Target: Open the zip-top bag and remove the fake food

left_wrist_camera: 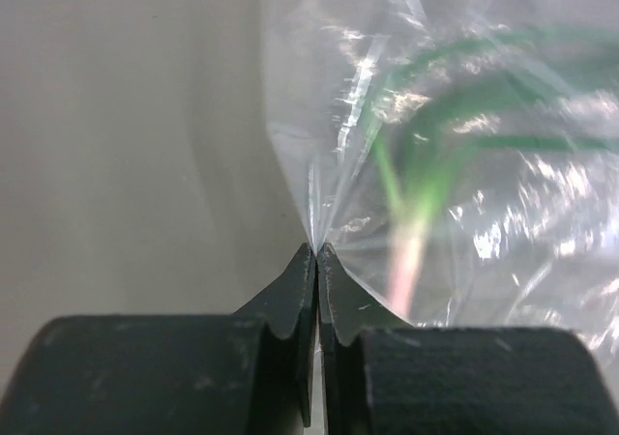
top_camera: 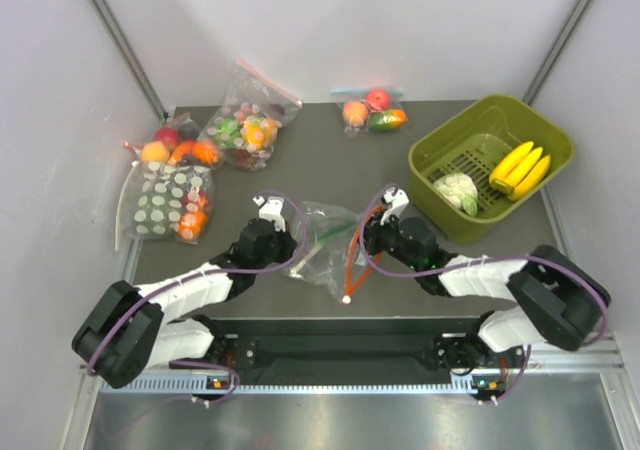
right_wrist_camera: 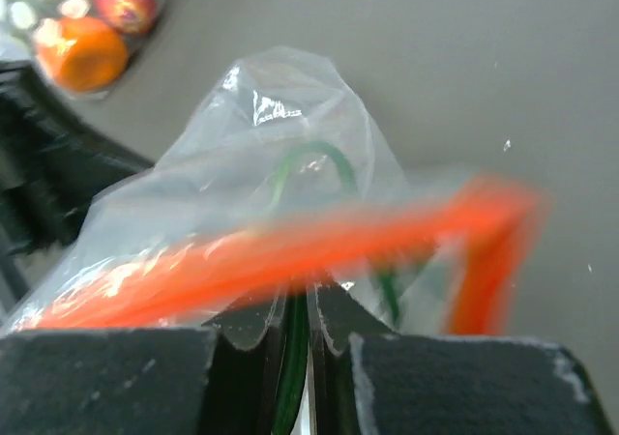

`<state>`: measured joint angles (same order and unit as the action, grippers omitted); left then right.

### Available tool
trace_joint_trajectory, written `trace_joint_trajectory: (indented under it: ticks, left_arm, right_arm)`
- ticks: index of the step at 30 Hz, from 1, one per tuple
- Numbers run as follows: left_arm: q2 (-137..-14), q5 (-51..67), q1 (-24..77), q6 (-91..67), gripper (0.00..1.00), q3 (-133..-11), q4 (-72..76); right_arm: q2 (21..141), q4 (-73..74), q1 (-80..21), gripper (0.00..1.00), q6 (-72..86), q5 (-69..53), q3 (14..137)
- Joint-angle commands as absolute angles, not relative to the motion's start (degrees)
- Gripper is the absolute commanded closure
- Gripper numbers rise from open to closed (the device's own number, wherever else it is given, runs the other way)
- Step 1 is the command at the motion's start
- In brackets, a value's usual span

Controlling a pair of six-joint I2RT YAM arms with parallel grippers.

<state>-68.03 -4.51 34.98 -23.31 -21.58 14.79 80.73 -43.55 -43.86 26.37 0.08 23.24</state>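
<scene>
The zip-top bag (top_camera: 322, 232) is found crumpled on the table (top_camera: 320, 175), directly between the two sets of fingers. Its left side is pinched by the left gripper (left_wrist_camera: 316, 251), whose fingers are pressed together on a pucker of clear film at their tips. The green onion's leaves are held by the right gripper (right_wrist_camera: 309, 295). Those fingers are closed on the leaves, with the red-orange zip strip (right_wrist_camera: 290, 261) crossing just above the tips. The strip is seen bent and loose on that side, so the mouth is judged open, though this cannot be confirmed.

The bananas (top_camera: 520, 168) and the cauliflower (top_camera: 457, 192) are recorded in the green basket (top_camera: 455, 125), well beyond the right fingers and apart from the bag. Removal is judged not yet done.

Thin green strands are seen through the film ahead of the left fingers. They are part of the green onion. Removal of the green onion and release of the bag appear to be left.

No brand, label or legible writing is noted.
</scene>
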Motion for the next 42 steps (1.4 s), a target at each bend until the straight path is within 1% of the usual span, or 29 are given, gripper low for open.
trace_joint_trajectory:
  ticks: [1,6,14,22,28,42]
  left_arm:
    - [-69.08,-7.21,34.19,-24.61,0.96,-24.08,13.98]
    - [-70.4,-7.47,33.58,-26.1,0.98,-24.87,13.8]
    - [-74.0,-6.94,33.22,-27.25,0.99,-28.21,12.31]
    - [-75.67,-7.29,32.78,-27.25,1.0,-29.18,12.04]
    - [-75.94,-7.03,32.52,-26.98,1.0,-29.18,11.78]
    - [-74.36,-6.42,31.55,-25.84,1.0,-28.65,10.2]
  right_arm:
    - [72.54,-41.41,-44.38,1.0,25.31,-2.72,21.8]
    - [62.95,-32.1,-44.56,1.0,23.82,-3.95,19.95]
    - [48.62,-20.23,-44.65,1.0,23.2,-9.14,18.72]
    - [32.8,-7.13,-44.65,1.0,22.41,-9.14,22.84]
    - [29.27,1.3,-44.74,1.0,19.78,-4.58,31.09]
    - [31.46,10.72,-43.77,1.0,10.29,11.86,45.26]
